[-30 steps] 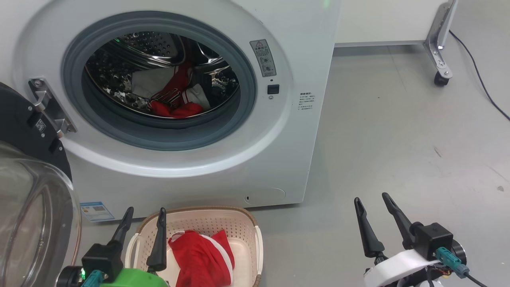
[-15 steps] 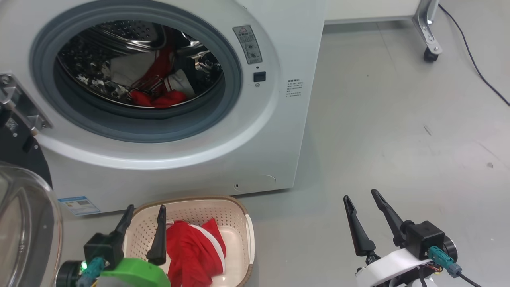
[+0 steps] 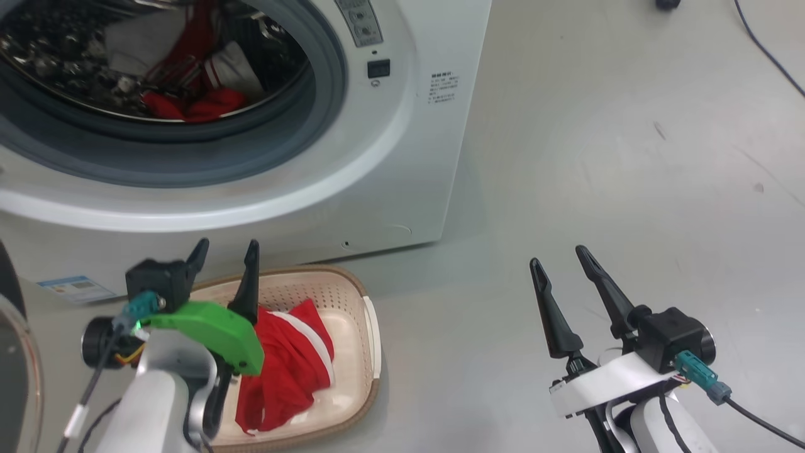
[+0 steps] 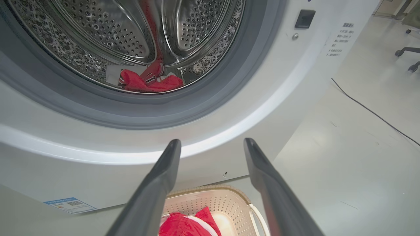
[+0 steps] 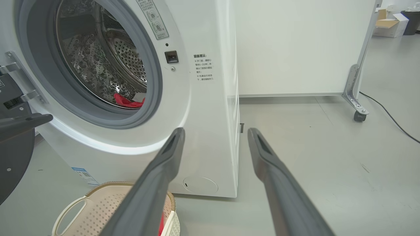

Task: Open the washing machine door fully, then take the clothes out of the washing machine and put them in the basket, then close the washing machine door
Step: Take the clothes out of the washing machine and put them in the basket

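Head view: the camera has dipped and shifted since half a second ago, and the top edge now cuts the washing machine [image 3: 402,157] drum [image 3: 126,63].
Left gripper [image 3: 227,245]: lower than before, forearm now showing; fingers moderately parted, empty, over the basket [image 3: 370,314] at its rear left rim.
Right gripper [image 3: 557,257]: parted likewise, empty, over bare floor, well apart from the basket.
Clothes [image 3: 289,352]: one red piece in the basket, more at the drum bottom.
Washing machine door [image 5: 14,154]: swung open at left.
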Robot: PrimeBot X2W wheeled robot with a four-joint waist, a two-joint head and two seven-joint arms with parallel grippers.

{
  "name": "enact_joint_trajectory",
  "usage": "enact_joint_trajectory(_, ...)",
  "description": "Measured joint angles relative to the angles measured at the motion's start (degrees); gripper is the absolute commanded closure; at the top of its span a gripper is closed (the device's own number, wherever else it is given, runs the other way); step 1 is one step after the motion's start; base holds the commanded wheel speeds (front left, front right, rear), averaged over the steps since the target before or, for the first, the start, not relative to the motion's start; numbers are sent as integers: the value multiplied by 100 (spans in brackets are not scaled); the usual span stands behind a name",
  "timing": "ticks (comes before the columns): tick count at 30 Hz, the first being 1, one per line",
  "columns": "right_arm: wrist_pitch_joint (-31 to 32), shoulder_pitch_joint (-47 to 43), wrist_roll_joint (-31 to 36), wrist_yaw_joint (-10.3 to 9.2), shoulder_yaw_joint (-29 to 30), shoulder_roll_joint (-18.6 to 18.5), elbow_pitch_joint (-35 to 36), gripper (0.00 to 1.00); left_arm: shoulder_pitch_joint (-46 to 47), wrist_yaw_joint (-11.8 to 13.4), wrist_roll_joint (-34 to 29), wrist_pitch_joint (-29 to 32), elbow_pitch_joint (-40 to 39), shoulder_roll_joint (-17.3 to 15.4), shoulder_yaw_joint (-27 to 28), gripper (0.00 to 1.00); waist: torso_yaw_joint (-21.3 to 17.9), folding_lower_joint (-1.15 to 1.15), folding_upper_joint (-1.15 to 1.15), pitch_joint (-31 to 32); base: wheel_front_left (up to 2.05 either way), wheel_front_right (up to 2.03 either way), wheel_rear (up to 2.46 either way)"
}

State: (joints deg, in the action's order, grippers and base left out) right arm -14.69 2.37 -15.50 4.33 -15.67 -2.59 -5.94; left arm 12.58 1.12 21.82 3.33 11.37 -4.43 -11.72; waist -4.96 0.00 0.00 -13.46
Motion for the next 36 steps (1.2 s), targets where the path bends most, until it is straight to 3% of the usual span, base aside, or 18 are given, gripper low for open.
enact_joint_trajectory(11,0,383,-293,14,-170,-3,209,0,1320,-49,176,987,441,-309,232,0,-304,0,0,-843,0,0,0)
enact_joint_trajectory(26,0,1033,-715,14,-345,-4,417,0,3225,-99,247,2593,614,-1174,576,0,-806,2,0,-1978,0,0,0)
enact_joint_trajectory(36,0,1263,-933,7,-427,-4,420,0,4184,-141,332,3318,681,-1633,699,0,-1141,1,0,-2423,0,0,0)
